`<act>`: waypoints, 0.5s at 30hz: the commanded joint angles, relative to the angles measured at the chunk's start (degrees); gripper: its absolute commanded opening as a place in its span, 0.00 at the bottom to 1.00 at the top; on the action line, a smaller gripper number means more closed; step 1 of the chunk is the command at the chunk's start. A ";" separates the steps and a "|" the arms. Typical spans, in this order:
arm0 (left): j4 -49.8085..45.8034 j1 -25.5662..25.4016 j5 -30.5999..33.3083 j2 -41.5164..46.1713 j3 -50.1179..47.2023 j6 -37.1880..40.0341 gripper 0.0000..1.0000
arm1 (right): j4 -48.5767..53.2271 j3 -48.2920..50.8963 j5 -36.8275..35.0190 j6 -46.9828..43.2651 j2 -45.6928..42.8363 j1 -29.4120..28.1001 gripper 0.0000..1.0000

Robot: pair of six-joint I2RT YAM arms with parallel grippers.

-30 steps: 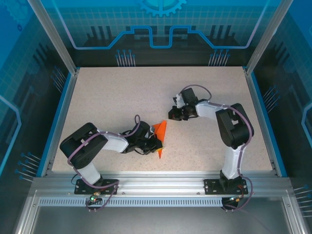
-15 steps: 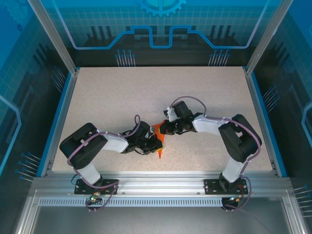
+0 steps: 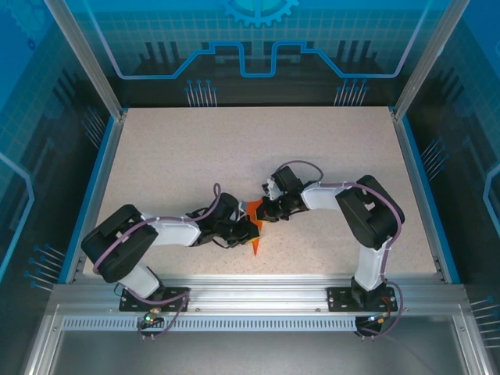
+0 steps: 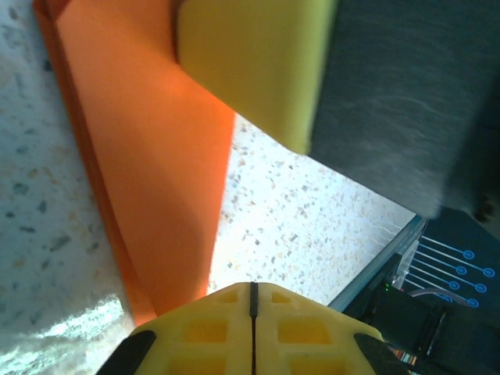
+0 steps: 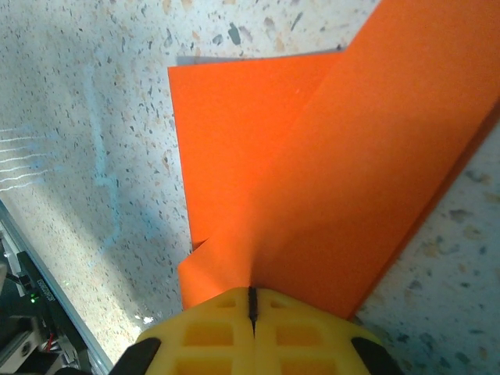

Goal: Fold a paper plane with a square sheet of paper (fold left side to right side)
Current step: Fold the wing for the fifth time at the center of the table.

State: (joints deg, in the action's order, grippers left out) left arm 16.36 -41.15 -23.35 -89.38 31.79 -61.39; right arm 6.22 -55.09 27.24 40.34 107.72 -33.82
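Your speckled beige counter [image 3: 195, 156], blue-edged, sits inside blue glass-walled enclosure [image 3: 258, 47]. Folded orange paper [image 3: 252, 208] lies at counter's front centre. Left claw [image 3: 248, 228] clenched at its edge; right claw [image 3: 264, 211] clenched, touching it.

A small creased shape of bright orange paper [image 3: 255, 242] lies near the middle of the speckled beige tabletop [image 3: 180, 156], its narrow tip pointing at the near edge. The left fingers [image 3: 248, 229] reach it from the left, and the right fingers [image 3: 264, 212] from its upper right.
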 commanded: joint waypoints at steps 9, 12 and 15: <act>-19.32 -1.01 3.50 14.28 -1.45 3.06 0.31 | 6.66 -1.60 -4.31 -0.70 3.39 -0.81 0.00; -21.45 -1.01 3.38 15.89 -1.66 4.31 0.34 | 6.87 -1.92 -4.13 -0.86 3.74 -0.98 0.00; -21.36 -1.56 2.70 15.09 -1.18 4.84 0.35 | 6.88 -2.15 -4.22 -0.79 3.96 -1.13 0.00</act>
State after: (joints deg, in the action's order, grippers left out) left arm -0.47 -41.89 -21.21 -74.08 31.55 -58.50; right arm 9.45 -57.43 27.14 40.27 108.75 -33.87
